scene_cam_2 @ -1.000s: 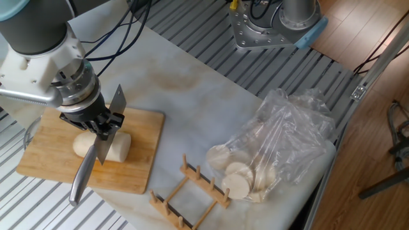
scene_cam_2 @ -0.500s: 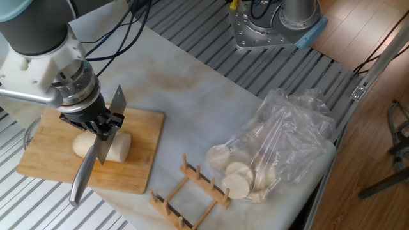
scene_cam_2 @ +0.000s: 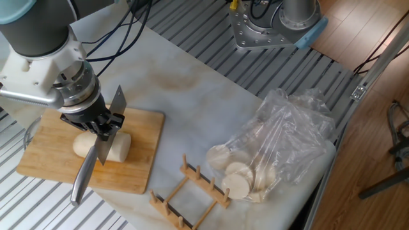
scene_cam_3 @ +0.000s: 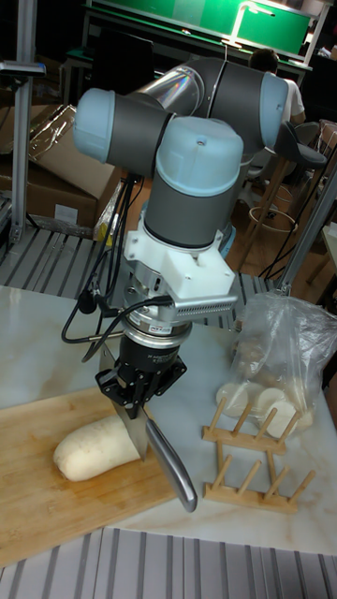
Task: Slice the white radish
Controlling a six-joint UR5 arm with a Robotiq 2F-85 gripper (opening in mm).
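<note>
Pinching the knife, the gripper holds its blade at the white radish, no disc cut beside it.

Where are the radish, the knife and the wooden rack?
radish (scene_cam_2: 118,147), fixed view, its flat cut end.
knife (scene_cam_2: 81,179), fixed view, its metal handle.
rack (scene_cam_3: 245,462), tall fixed view, its base bars.

The arm points straight down, its end effector clamped shut.
</note>
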